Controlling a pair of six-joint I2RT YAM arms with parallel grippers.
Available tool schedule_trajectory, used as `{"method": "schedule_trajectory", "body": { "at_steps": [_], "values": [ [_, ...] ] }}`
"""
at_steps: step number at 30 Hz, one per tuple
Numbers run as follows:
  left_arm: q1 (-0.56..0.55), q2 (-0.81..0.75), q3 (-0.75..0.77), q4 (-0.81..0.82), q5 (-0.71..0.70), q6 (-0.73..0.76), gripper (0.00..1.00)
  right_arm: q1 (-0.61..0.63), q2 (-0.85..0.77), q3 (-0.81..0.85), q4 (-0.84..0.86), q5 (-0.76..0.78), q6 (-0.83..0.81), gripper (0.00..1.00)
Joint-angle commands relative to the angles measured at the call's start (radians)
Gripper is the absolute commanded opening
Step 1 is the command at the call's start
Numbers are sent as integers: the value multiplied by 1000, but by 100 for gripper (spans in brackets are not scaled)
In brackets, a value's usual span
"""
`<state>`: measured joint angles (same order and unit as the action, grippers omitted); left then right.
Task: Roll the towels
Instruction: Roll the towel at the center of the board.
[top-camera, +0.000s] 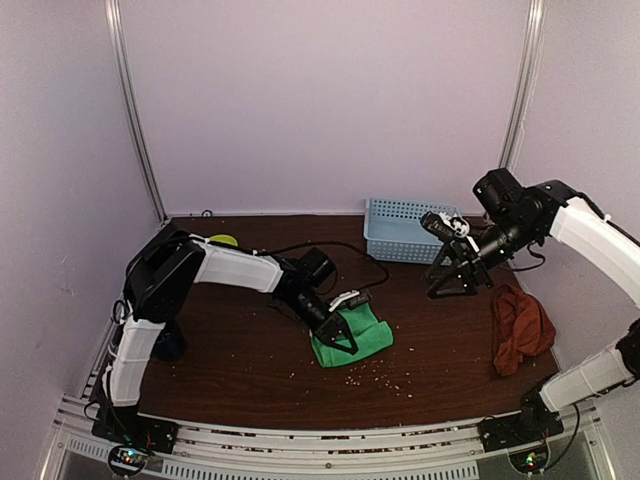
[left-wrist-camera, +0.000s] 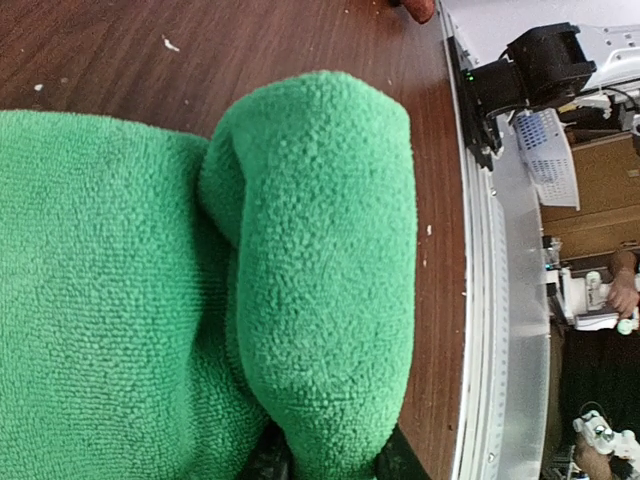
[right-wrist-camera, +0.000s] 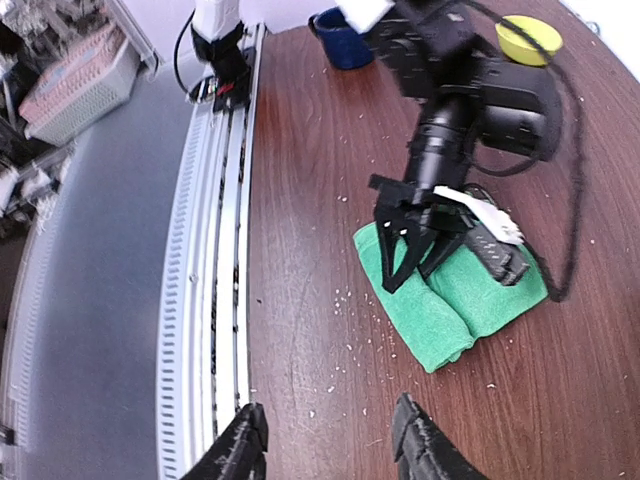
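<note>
Basket empty, green towel (top-camera: 372, 336) outside.

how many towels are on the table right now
2: a green towel, partly rolled, near the middle, and a rust-red towel crumpled on the right. No others show.

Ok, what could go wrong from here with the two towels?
1. The left gripper pinches only one fold of the green towel; the roll looks loose and may spring open if released.
2. The rust towel lies crumpled near the table's right edge; the open right gripper, raised near the basket, might push it off while flattening it.
3. Crumbs beside the green towel could get rolled in.
</note>
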<state>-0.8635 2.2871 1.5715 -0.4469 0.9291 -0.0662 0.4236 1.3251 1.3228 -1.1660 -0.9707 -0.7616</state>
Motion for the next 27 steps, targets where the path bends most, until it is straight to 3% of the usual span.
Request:
{"method": "schedule_trajectory", "body": {
  "at_steps": [1, 8, 19, 27],
  "values": [
    [4, 75, -6, -78, 76, -45, 23, 140, -75, -140, 176, 199, -6, 46],
    [20, 93, -13, -71, 97, -57, 24, 357, -64, -313, 509, 602, 84, 49],
    [30, 109, -23, -70, 94, -69, 25, 475, 226, -267, 633, 714, 13, 58],
    [31, 107, -21, -70, 96, -68, 25, 490, 353, -281, 704, 728, -52, 53]
  ]
}}
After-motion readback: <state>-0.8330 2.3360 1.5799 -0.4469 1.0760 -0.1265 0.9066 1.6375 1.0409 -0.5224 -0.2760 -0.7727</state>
